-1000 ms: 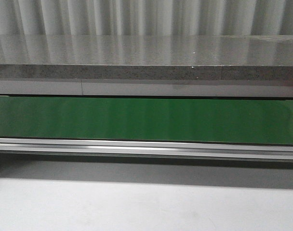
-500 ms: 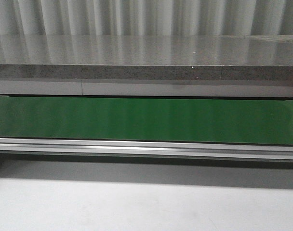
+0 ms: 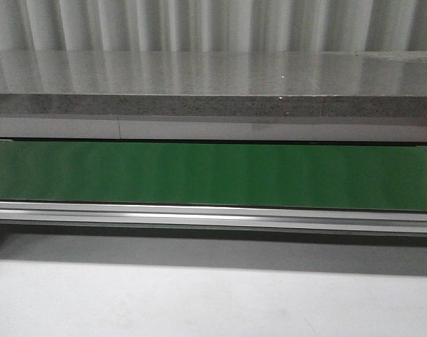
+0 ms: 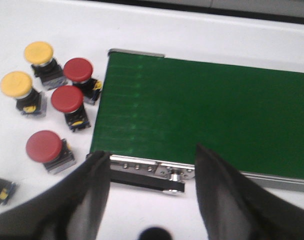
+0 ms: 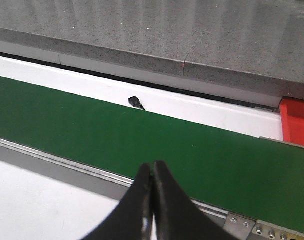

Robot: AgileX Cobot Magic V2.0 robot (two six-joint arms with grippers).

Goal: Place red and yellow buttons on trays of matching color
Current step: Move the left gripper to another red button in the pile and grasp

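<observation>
Buttons (image 4: 67, 99) upright, caps upward.

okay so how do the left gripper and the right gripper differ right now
The left gripper is open, fingers spread wide; the right gripper is shut, fingertips touching. The left gripper looks down on the end of the green belt, where red buttons and yellow buttons lie on the white table; no buttons show near the right gripper, only a red tray corner at the belt's other end. Both have dark fingers, hold nothing and hover at the belt's edge.

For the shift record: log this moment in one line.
left gripper: open, empty | right gripper: shut, empty | green conveyor belt: bare | round red and yellow push buttons: unpicked
</observation>
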